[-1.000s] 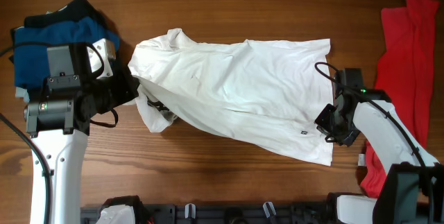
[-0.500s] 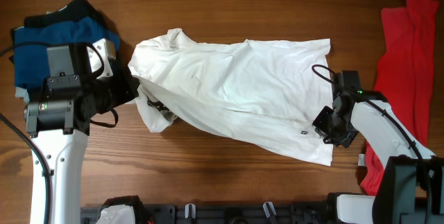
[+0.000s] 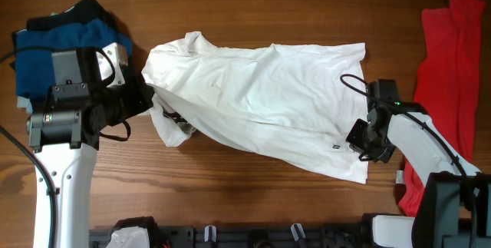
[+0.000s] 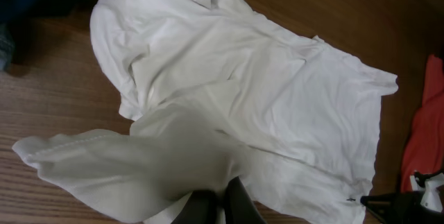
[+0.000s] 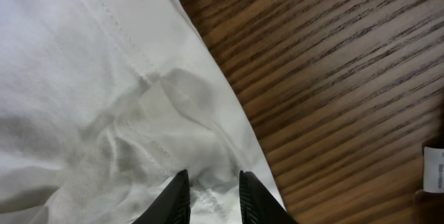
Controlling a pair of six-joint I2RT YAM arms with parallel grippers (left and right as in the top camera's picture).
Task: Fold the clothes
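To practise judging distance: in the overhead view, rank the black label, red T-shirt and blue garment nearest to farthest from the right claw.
1. black label, just left of the right claw
2. red T-shirt, at the right
3. blue garment, far left

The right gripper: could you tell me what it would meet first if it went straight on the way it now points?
The white T-shirt. The right gripper points at its hemmed edge, jaws apart, wrinkled cloth directly ahead; bare table lies just beside. How near it is, I cannot tell.
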